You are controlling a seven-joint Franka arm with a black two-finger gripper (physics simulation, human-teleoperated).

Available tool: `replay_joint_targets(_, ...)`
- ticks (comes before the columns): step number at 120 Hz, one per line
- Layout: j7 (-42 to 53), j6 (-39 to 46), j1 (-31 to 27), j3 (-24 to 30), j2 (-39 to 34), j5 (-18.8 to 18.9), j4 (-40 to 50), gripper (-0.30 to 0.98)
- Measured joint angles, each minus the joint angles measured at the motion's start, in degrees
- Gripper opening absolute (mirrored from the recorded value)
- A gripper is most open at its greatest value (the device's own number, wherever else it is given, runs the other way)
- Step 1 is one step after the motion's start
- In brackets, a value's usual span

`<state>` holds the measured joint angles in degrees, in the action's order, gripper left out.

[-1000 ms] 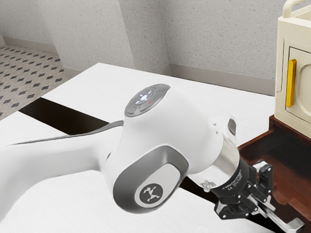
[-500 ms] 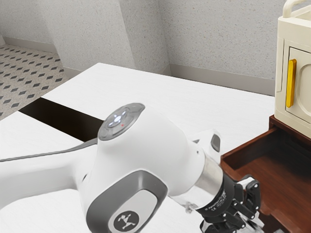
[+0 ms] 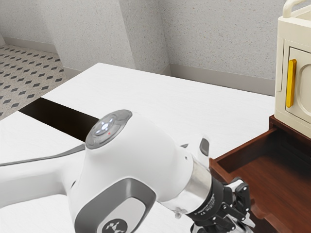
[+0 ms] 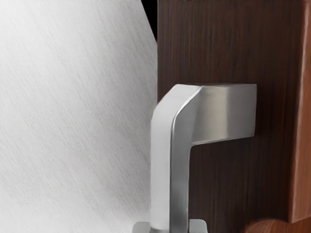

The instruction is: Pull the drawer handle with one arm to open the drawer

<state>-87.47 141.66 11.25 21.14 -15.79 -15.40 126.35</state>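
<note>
Wrist view: the silver metal drawer handle (image 4: pixel 162 160) lies directly between the jaws of the two-finger gripper (image 4: pixel 169 226), a pad against each of its two sides, so I read them as closed on the bar, gripping it. The bar's long axis runs along the dark wooden drawer front (image 4: pixel 223 39), and the pads pinch across that axis; the bent end fixed to the wood stands just beside the grip. Nothing else needs reaching for, and the one arm (image 3: pixel 136 160) is on the handle's side of the drawer front.

In the exterior view the drawer (image 3: pixel 248 151) is well out of its brown housing (image 3: pixel 286 127), extending toward the exterior view's left and its lower edge. The pull, as I judge it, goes straight that way, square to the bar and away from the housing (the yellow handle (image 3: pixel 291 83) above, on the cream cabinet (image 3: pixel 283 73), is another matter). Any further draw should be short and level over the white surface (image 3: pixel 146 92). A sideways drift could slide the pads along the smooth bar toward its bend, or make the drawer bind.
</note>
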Motion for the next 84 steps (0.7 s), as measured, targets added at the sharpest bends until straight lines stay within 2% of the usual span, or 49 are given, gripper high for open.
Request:
replay_joint_targets(28, -0.14, 0.19, -0.07, -0.01, -1.04, -0.11, 0.91, -0.1)
replay_joint_targets(84, -0.17, 2.21, 0.04, 0.04, -2.88, -0.4, 1.87, 0.13)
